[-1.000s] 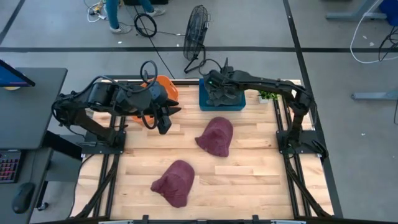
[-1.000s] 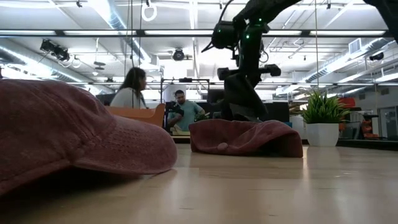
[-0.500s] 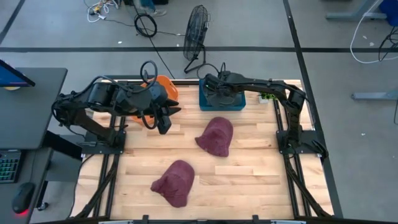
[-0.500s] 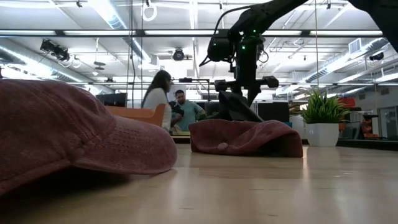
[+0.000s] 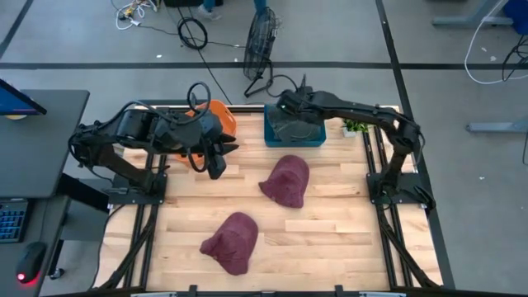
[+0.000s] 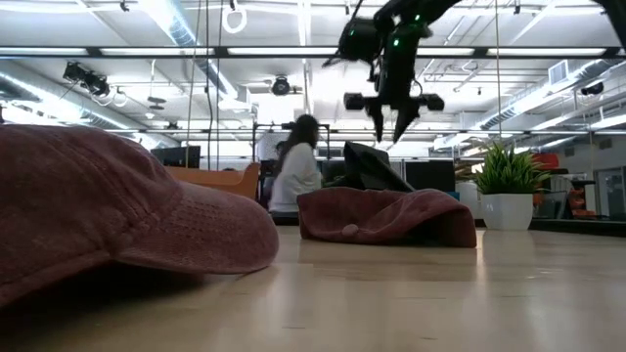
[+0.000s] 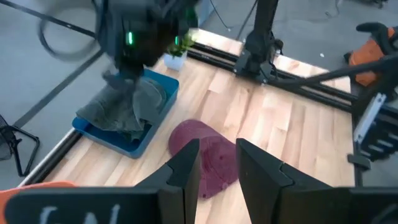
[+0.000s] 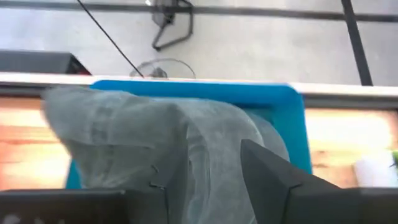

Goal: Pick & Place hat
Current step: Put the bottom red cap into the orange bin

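A grey hat (image 5: 290, 128) lies crumpled in the blue bin (image 5: 269, 137) at the table's far edge; it also shows in the right wrist view as grey hat (image 8: 155, 137). My right gripper (image 6: 387, 125) hangs open above it, clear of the cloth. Two maroon hats rest on the wood: one in the middle (image 5: 287, 180), one nearer the front (image 5: 231, 242). My left gripper (image 5: 216, 163) waits open at the far left, with nothing between its fingers (image 7: 186, 174).
An orange object (image 5: 219, 114) sits behind my left arm. A small potted plant (image 5: 355, 126) stands right of the bin. A fan (image 5: 261, 37) stands on the floor beyond the far edge. A person (image 6: 293, 176) shows in the room behind.
My right gripper has opened, let go of the grey hat and stayed above the blue bin. The hat has stayed in the bin. A person has walked across the room behind the table.
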Controlling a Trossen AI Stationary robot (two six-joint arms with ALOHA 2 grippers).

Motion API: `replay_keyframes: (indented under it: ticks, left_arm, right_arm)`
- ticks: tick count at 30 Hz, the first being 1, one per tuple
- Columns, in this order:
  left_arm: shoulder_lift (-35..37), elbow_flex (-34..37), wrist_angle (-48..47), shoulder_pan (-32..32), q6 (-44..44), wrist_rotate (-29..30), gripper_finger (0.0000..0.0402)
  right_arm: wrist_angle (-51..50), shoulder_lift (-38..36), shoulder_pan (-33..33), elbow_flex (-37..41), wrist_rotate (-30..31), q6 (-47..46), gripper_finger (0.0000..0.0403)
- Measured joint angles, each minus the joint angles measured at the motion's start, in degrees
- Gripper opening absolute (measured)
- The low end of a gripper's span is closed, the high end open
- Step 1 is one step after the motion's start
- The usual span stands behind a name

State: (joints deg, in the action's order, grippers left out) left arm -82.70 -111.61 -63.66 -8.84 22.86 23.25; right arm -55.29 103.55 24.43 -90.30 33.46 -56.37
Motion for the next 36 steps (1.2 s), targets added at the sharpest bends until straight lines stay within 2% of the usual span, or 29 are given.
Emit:
replay_keyframes:
  ticks: [12, 19, 21, 24, 26, 31, 36]
  left_arm:
    - [0.3, 0.0, -13.9, -0.5, 0.0, -9.2, 0.0106]
    - [-0.2, 0.0, -17.1, -3.9, 0.5, -13.6, 0.0106]
    - [-0.7, 0.0, -17.3, -5.3, 1.3, -13.9, 0.011]
    - [-1.5, 0.0, -17.3, -7.5, 2.6, -14.3, 0.0128]
    - [-2.0, 0.2, -17.2, -8.9, 3.6, -14.6, 0.0147]
    - [-4.4, 3.6, -16.5, -12.5, 6.9, -16.7, 0.0197]
    - [-7.5, 10.3, -15.4, -14.0, 9.1, -21.9, 0.0221]
  right_arm:
    - [3.5, -15.4, -5.6, 0.0, 0.0, 16.1, 0.0144]
    - [3.2, -22.4, -10.6, 0.0, -9.0, 24.5, 0.0143]
    - [2.7, -23.5, -12.4, 0.0, -13.2, 26.6, 0.0143]
    - [1.3, -24.6, -15.2, 0.0, -20.6, 27.3, 0.0143]
    - [0.5, -24.8, -17.4, 0.0, -22.9, 27.4, 0.0143]
    - [-2.2, -24.4, -23.0, 0.0, -26.0, 27.1, 0.015]
    - [-4.8, -23.8, -27.2, 0.1, -26.5, 26.7, 0.0186]
